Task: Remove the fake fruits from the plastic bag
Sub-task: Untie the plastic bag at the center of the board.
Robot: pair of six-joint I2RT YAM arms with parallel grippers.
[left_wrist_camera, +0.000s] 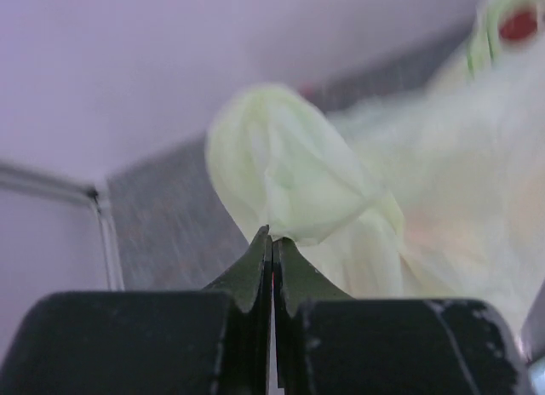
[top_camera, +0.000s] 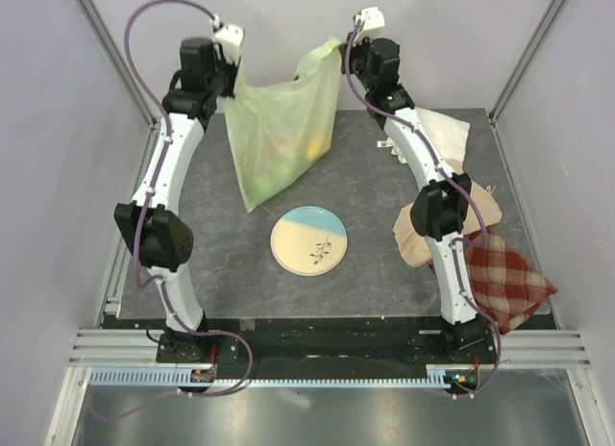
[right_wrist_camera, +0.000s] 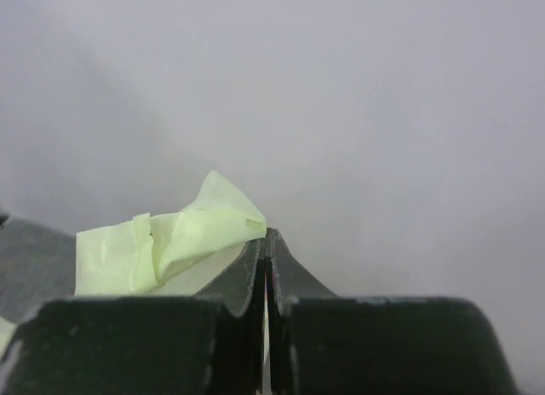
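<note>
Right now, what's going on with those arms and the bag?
Shut on plastic bag: left gripper, right gripper. Bag hangs between them, fake fruits inside. Nearby, a plate.

Found no legible text, label, brand, number or sign in any view. Saw none on the plastic bag [top_camera: 282, 129], and none on the plate [top_camera: 293, 236] at 6 o'clock from it.
</note>
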